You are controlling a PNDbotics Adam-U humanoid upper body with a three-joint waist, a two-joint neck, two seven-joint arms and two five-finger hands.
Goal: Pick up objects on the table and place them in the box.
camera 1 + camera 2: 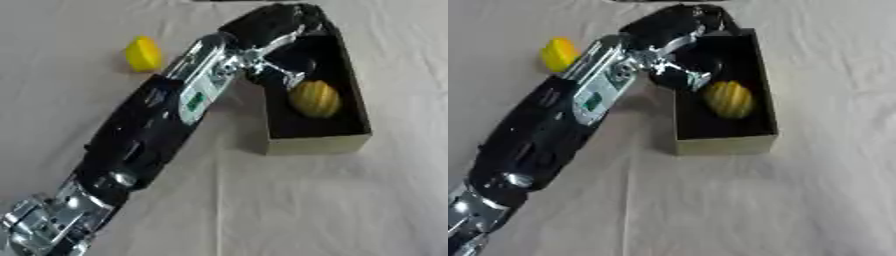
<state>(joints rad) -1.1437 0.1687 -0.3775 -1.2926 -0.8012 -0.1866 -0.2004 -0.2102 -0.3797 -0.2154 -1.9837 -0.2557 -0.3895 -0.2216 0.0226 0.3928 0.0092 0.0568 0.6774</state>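
A narrow box [315, 145] with a dark inside stands on the table at the upper right. A yellow ribbed ball-shaped object [314, 98] lies in its near half. My left arm reaches in from the lower left, and my left hand [273, 23] hovers over the box's far left end, apart from the ribbed object. A dark rounded shape [296, 61] below the hand merges with the box's inside, so I cannot make it out. A second yellow object [143, 53] sits on the cloth to the left of the arm. My right hand shows in neither view.
A pale cloth [306, 210] covers the table. My left forearm [149, 130] lies diagonally between the loose yellow object and the box.
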